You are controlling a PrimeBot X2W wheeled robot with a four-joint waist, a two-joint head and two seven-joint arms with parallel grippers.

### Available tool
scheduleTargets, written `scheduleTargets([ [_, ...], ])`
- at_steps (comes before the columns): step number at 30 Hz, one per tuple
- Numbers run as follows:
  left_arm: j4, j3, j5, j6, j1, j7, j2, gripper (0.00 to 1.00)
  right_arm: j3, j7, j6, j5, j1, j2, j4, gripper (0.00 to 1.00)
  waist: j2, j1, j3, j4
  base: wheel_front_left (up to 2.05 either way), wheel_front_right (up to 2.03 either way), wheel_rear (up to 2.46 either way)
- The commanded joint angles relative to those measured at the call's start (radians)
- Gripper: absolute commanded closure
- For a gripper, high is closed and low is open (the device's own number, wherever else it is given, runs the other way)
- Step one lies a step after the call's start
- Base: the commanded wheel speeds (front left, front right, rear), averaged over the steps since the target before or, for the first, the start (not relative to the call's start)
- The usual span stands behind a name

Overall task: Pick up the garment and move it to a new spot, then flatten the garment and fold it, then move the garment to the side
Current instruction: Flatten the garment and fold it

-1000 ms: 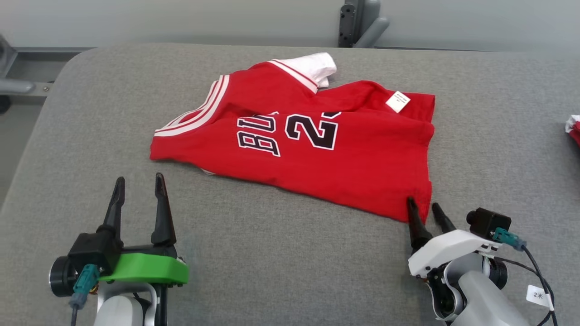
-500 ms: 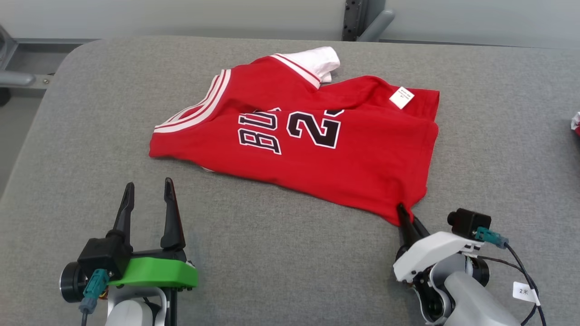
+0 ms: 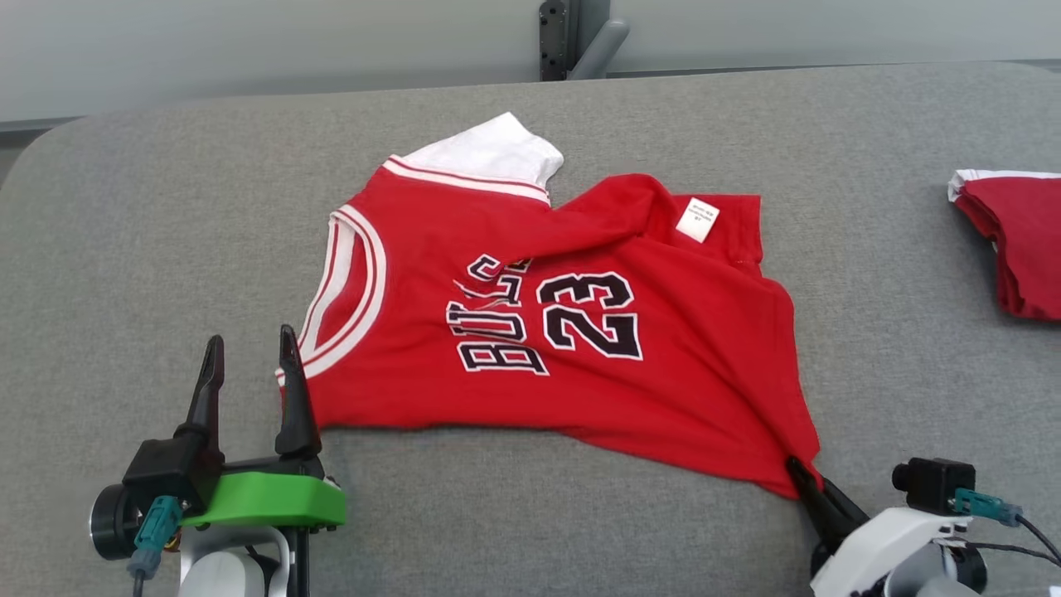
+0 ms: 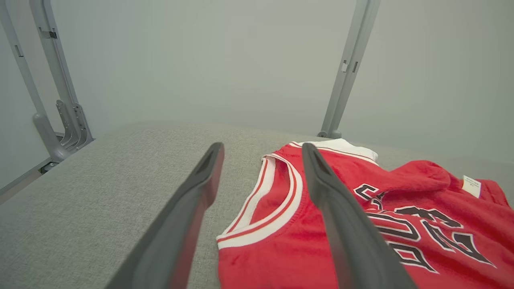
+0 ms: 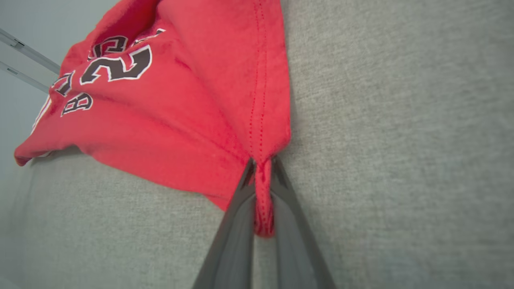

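On the grey pad (image 3: 116,249), the jersey (image 3: 547,332) lay near the middle. It was rumpled, its far side bunched under the white label (image 3: 697,220). The right gripper (image 3: 802,474) was clamped on the near right hem corner (image 5: 263,188), and the pinched cloth ran in taut creases toward the number. The left gripper (image 3: 250,340) stood wide open and empty just beside the white trim (image 3: 348,307). Whether its inner finger touched the cloth I could not tell.

The step looked like the pick-up and move. Dragging by one corner would likely twist the jersey and leave the far bunch in place. It seemed better to bring the left gripper onto the near left corner and close it there. Both corners could then be lifted together, level, and carried slowly so the cloth trailed flat. The pinch looked thin, so a sharp tug might slip it. The set-down should land well apart from the second garment (image 3: 1015,249) at the right edge.
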Motion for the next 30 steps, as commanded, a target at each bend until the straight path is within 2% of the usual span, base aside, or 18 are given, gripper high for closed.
scheduleTargets([
  [1, 0.000, 0.005, 0.003, -0.002, 0.020, -0.003, 0.002, 0.00, 0.013, 0.010, -0.005, 0.013, 0.035, -0.029, 0.001, 1.00, 0.0000, 0.0000, -0.007, -0.018, 0.00, 0.00, 0.00],
  [6, 0.013, 0.007, 0.012, -0.011, 0.028, -0.003, 0.002, 0.00, 0.037, 0.008, -0.004, 0.080, 0.090, -0.139, -0.061, 1.00, 0.0000, 0.0000, -0.021, -0.034, 0.00, 0.00, 0.00],
  [9, 0.025, 0.006, 0.009, -0.018, 0.038, -0.003, 0.002, 0.00, 0.033, 0.007, -0.004, 0.067, 0.104, -0.192, -0.048, 1.00, 0.0000, 0.0000, -0.027, -0.045, 0.00, 0.00, 0.00],
  [10, 0.029, 0.004, 0.007, -0.021, 0.040, -0.003, 0.002, 0.00, 0.021, 0.006, -0.004, 0.062, 0.100, -0.195, -0.038, 0.87, 0.0000, 0.0000, -0.030, -0.048, 0.00, 0.00, 0.00],
  [11, 0.038, 0.001, 0.005, -0.022, 0.043, -0.003, 0.002, 0.00, 0.010, 0.005, -0.004, 0.054, 0.093, -0.191, -0.032, 0.08, 0.0000, 0.0000, -0.033, -0.051, 0.00, 0.00, 0.00],
  [12, 0.044, -0.002, 0.003, -0.025, 0.046, -0.003, 0.002, 0.00, -0.003, 0.004, -0.003, 0.046, 0.085, -0.185, -0.029, 0.00, 0.0000, 0.0000, -0.036, -0.054, 0.00, 0.00, 0.00],
  [18, 0.053, -0.014, 0.010, -0.028, 0.047, -0.003, 0.002, 0.00, -0.088, 0.002, -0.003, 0.032, 0.042, -0.124, -0.065, 0.00, 0.0000, 0.0000, -0.048, -0.062, 0.00, 0.00, 0.00],
  [21, 0.044, -0.021, 0.026, -0.032, 0.038, -0.003, 0.002, 0.00, -0.096, 0.017, -0.003, 0.025, -0.016, -0.131, -0.077, 0.00, 0.0000, 0.0000, -0.044, -0.061, 0.00, 0.00, 0.00],
  [30, 0.009, -0.061, 0.063, -0.041, 0.005, -0.003, 0.002, 0.00, -0.124, 0.138, -0.003, -0.054, -0.266, -0.089, 0.039, 0.00, 0.0000, 0.0000, -0.001, -0.029, 0.00, 0.00, 0.00],
])
